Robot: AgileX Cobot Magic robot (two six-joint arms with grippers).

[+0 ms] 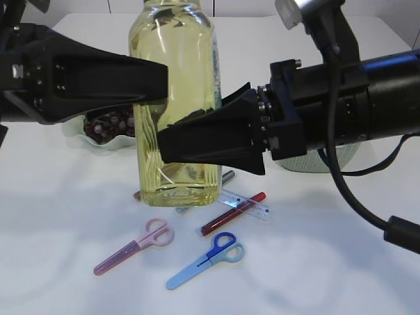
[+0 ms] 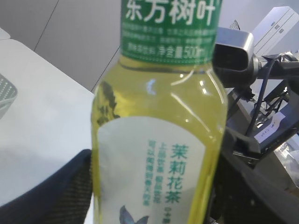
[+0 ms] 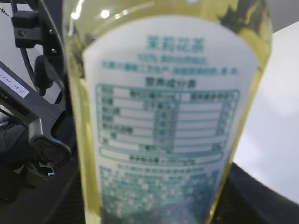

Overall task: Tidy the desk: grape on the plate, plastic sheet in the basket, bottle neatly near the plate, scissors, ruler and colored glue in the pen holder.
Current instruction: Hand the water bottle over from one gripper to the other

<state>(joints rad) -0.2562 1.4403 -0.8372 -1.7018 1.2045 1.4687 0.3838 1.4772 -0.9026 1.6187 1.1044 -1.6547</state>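
Both the left gripper (image 1: 154, 82) and right gripper (image 1: 170, 144) close on the bottle (image 1: 176, 98), upright in the air above mid-tabletop (image 1: 315, 262), seemingly a handover; grapes (image 1: 108, 125) fill the plate (image 1: 75, 134) toward the left edge.

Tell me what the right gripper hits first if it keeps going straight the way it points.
The bottle. The right gripper points left in the exterior view with its fingers already at the bottle's side, and the label fills the right wrist view, so nothing lies between. Whether it already touches is unclear.
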